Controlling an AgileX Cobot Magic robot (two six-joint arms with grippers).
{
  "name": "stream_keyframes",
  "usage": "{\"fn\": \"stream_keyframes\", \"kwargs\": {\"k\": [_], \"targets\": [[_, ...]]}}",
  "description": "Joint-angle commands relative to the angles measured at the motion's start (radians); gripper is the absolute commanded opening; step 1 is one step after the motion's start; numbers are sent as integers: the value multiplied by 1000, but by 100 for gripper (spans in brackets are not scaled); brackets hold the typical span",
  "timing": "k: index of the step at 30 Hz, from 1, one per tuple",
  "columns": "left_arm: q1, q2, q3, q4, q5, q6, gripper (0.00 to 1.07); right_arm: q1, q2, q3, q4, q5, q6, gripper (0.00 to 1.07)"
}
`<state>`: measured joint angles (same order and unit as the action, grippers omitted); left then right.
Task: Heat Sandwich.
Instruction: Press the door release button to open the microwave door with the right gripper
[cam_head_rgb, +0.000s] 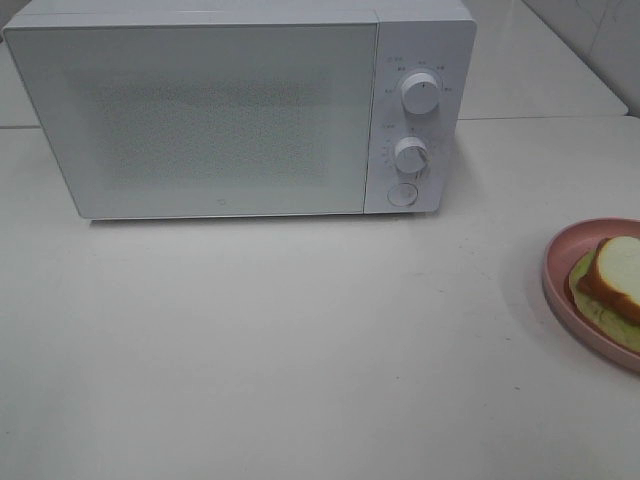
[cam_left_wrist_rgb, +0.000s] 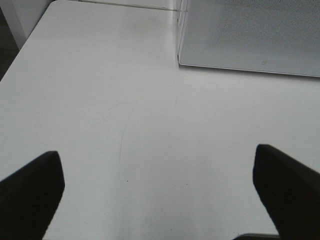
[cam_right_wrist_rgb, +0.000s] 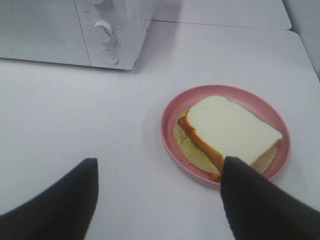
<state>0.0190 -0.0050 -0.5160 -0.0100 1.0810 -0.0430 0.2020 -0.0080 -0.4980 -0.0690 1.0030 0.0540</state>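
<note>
The sandwich (cam_head_rgb: 617, 276) (cam_right_wrist_rgb: 227, 130), thick white bread with brown crust and pale green lettuce under it, lies on a round pink plate (cam_head_rgb: 558, 262) (cam_right_wrist_rgb: 170, 112) at the table's right edge. A white microwave (cam_head_rgb: 200, 110) (cam_right_wrist_rgb: 45, 30) (cam_left_wrist_rgb: 250, 35) stands at the back with its door closed. Neither gripper shows in the high view. My right gripper (cam_right_wrist_rgb: 157, 172) stands open above the table, just short of the plate, one finger overlapping the plate's near rim in the picture. My left gripper (cam_left_wrist_rgb: 157, 172) is open over bare table in front of the microwave's left corner, holding nothing.
Two round knobs (cam_head_rgb: 421, 92) and a round button (cam_head_rgb: 402, 194) sit on the microwave's right panel. The white table (cam_head_rgb: 280, 340) stretches in front of the microwave. A second white surface (cam_head_rgb: 540, 60) lies behind at the right.
</note>
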Motion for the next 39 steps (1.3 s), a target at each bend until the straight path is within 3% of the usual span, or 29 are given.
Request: {"fn": "stream_keyframes", "kwargs": {"k": [1, 39], "targets": [[4, -24, 2, -9, -12, -7, 97, -1, -20, 2, 3, -5, 8, 68], [4, -24, 2, -9, -12, -7, 97, -1, -20, 2, 2, -5, 8, 68]]}}
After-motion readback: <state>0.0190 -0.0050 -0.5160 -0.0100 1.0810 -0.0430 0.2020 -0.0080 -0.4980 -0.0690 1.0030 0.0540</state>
